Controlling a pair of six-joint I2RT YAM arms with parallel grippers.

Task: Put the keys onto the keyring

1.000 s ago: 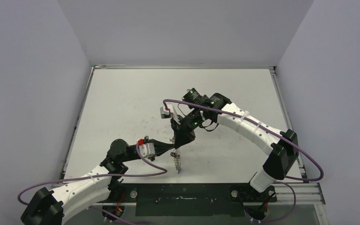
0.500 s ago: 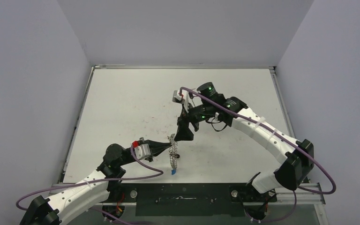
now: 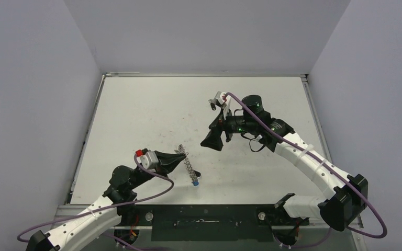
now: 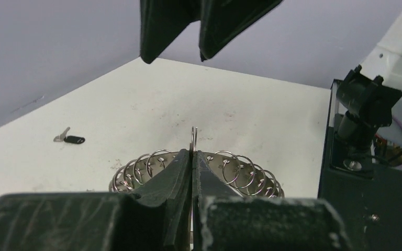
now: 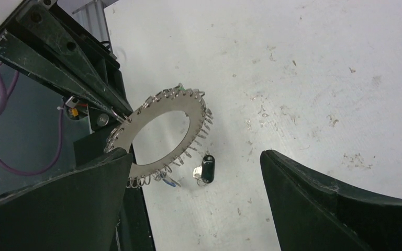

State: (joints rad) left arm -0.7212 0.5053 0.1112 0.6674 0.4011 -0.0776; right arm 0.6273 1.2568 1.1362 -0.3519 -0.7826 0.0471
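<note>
A white tabletop (image 3: 136,104) carries faint reddish-brown scuffs and specks, thickest about its middle. Plain grey walls (image 3: 204,31) rise from its far, left and right edges. A black plate (image 3: 204,222) runs along its near edge, and a ribbed aluminium rail (image 3: 345,212) sits at its near right corner. A small blue-headed key (image 3: 194,183) shows close to its near edge, left of centre.

Count: 1 keyring (image 5: 165,103), 1 blue-headed key (image 3: 194,183), 2 hands: left hand (image 4: 192,157), right hand (image 5: 194,153). Black-headed key (image 5: 207,168): 1 per wrist view, can't tell if same.
</note>
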